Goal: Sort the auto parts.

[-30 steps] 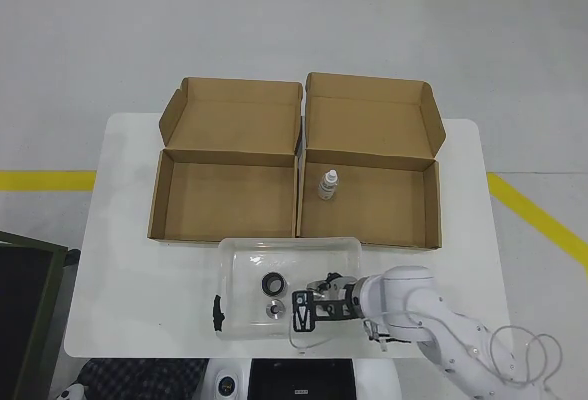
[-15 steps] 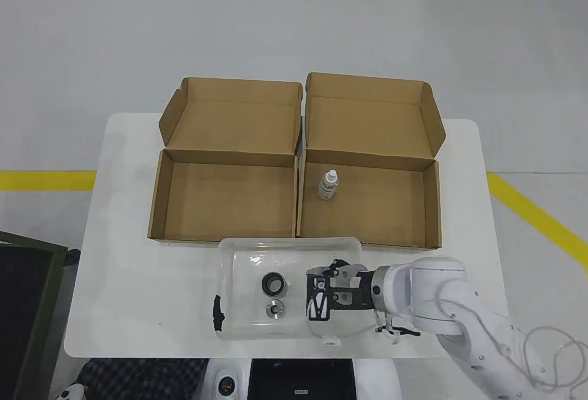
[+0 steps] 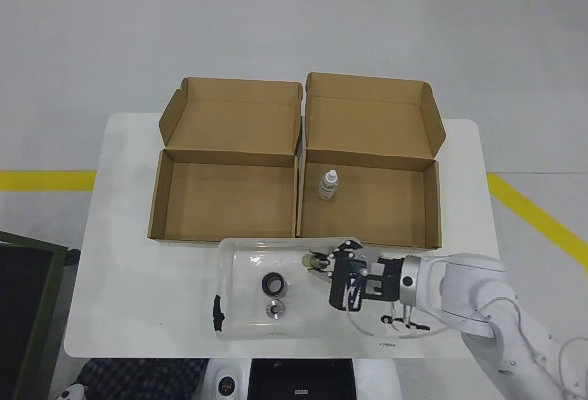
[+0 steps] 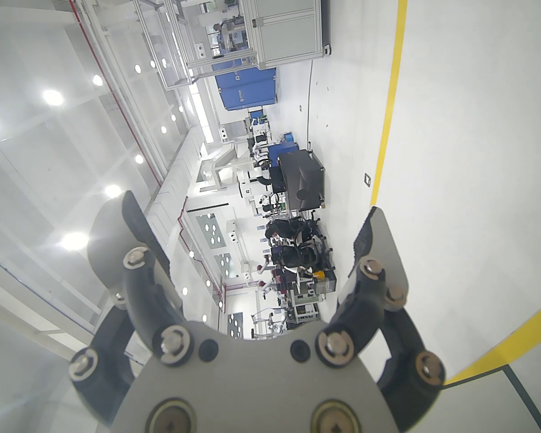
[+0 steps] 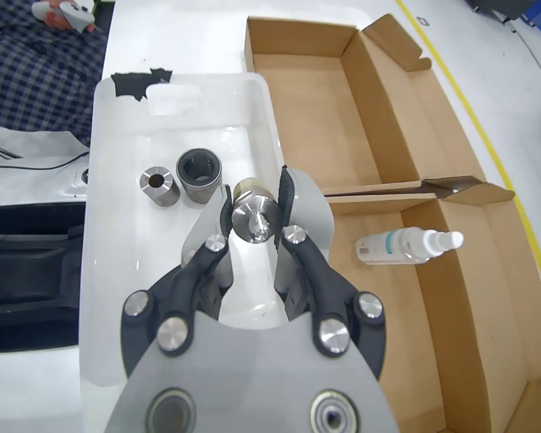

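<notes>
- Right pincer is clamped tight on a silver stemmed metal part, held over the clear bin at the lower centre of the top view, toward the bin's upper right.
- A black sleeve and a silver bored cylinder stand side by side in the bin.
- A spray bottle lies in the right cardboard box.
- Left pincer gapes wide, holding nothing.
</notes>
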You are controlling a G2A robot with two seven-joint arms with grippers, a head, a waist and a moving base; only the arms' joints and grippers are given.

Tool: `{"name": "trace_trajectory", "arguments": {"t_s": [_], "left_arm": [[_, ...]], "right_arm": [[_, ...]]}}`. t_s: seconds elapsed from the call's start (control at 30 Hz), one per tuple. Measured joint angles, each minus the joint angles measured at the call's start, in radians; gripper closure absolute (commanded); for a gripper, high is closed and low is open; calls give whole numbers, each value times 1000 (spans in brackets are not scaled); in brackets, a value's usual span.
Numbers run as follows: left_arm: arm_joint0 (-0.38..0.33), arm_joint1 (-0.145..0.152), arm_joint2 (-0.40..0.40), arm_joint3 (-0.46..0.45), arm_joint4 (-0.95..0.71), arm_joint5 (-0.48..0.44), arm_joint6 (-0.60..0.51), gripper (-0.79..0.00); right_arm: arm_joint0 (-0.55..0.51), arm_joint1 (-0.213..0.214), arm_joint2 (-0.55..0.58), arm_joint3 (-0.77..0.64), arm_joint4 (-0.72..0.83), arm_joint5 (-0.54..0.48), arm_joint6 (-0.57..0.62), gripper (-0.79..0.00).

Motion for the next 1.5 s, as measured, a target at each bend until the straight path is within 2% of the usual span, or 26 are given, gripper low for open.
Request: {"name": "trace_trajectory", "arguments": {"t_s": [0.8, 1.27, 1.5], "left_arm": [[0, 0, 0, 0, 0, 0, 0, -785], [0, 0, 0, 0, 0, 0, 0, -785], [0, 0, 0, 0, 0, 0, 0, -785]], "right_arm": [[-8, -5, 100, 21, 91, 91, -342, 0], [-14, -8, 123, 42, 82, 114, -415, 0], [15, -11, 99, 76, 38, 122, -381, 0]]}}
